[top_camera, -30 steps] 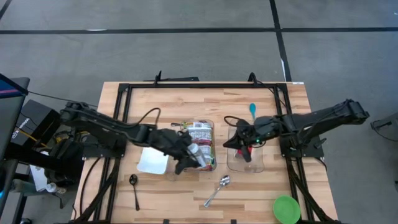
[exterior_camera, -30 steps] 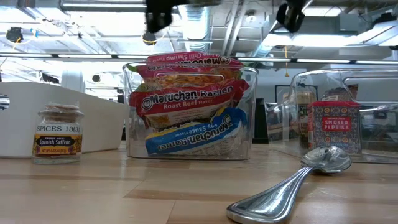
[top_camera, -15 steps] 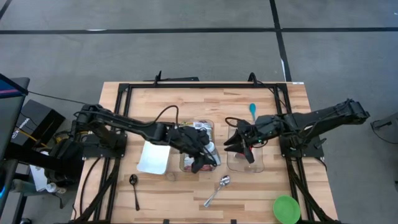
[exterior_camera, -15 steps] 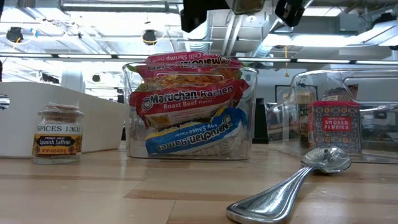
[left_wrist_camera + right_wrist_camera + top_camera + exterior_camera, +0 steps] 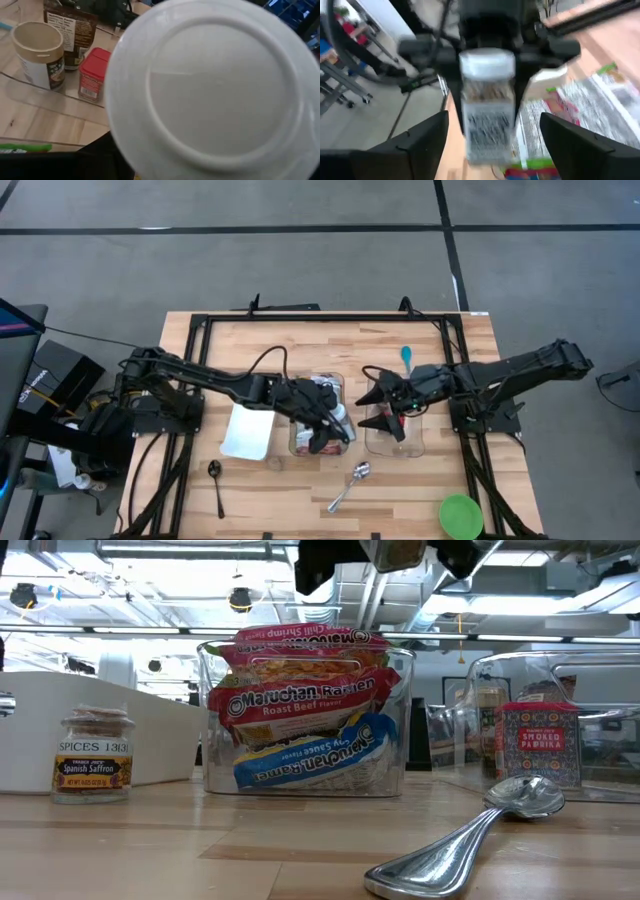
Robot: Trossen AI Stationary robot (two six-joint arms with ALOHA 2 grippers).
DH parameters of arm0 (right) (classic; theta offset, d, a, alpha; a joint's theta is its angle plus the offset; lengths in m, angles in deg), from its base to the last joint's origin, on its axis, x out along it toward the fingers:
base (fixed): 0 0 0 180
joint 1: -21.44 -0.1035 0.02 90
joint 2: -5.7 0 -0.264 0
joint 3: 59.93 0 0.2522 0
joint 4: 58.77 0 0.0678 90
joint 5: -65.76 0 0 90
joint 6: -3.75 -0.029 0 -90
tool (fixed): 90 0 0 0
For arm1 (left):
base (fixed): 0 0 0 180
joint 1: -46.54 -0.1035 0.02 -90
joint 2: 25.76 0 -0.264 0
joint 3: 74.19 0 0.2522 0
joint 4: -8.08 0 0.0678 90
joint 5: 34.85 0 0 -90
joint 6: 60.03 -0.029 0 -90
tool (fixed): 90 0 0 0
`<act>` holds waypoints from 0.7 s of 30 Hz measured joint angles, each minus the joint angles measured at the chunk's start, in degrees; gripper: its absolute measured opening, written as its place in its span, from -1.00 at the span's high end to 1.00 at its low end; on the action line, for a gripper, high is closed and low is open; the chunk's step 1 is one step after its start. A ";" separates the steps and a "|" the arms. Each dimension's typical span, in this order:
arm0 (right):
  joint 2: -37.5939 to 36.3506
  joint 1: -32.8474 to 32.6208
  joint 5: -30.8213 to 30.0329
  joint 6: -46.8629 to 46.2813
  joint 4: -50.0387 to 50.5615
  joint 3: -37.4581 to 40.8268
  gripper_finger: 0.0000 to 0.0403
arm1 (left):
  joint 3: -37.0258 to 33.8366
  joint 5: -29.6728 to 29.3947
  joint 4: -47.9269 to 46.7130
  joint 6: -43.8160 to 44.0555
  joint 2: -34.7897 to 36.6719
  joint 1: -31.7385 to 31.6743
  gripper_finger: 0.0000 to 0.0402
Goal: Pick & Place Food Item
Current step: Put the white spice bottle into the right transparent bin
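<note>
In the low view, a small jar (image 5: 93, 754) on the worktop reads "SPICES 13(3)" and "Spanish Saffron". Packets in the clear bin (image 5: 305, 715) read "Chili Shrimp" (image 5: 300, 637) on the top one, "Maruchan Ramen Roast Beef Flavor" (image 5: 300, 695) on the middle one and "Maruchan Ramen" (image 5: 310, 755) on the blue one. A red tin (image 5: 538, 743) reads "SMOKED PAPRIKA".

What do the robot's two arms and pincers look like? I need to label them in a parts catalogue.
Both arms are dark, slim and jointed, mounted on black frames at the table's sides. The left arm has a thin black cable looping above its forearm; so does the right arm near its wrist. The right pincer has flat, dark, angular fingers.
</note>
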 joint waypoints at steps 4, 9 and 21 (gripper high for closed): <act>0.95 0.40 -1.17 -0.45 0.10 0.10 -0.50 | -0.02 -0.15 -0.35 0.00 -0.69 0.00 0.03; 2.67 0.74 -1.14 -0.90 -0.93 -0.05 -0.50 | -0.02 -0.13 -0.14 0.00 -0.89 0.00 -0.01; 3.32 0.72 -0.97 -0.90 -2.63 -0.07 -0.50 | -0.02 -0.56 0.00 0.00 -0.89 -0.31 -0.01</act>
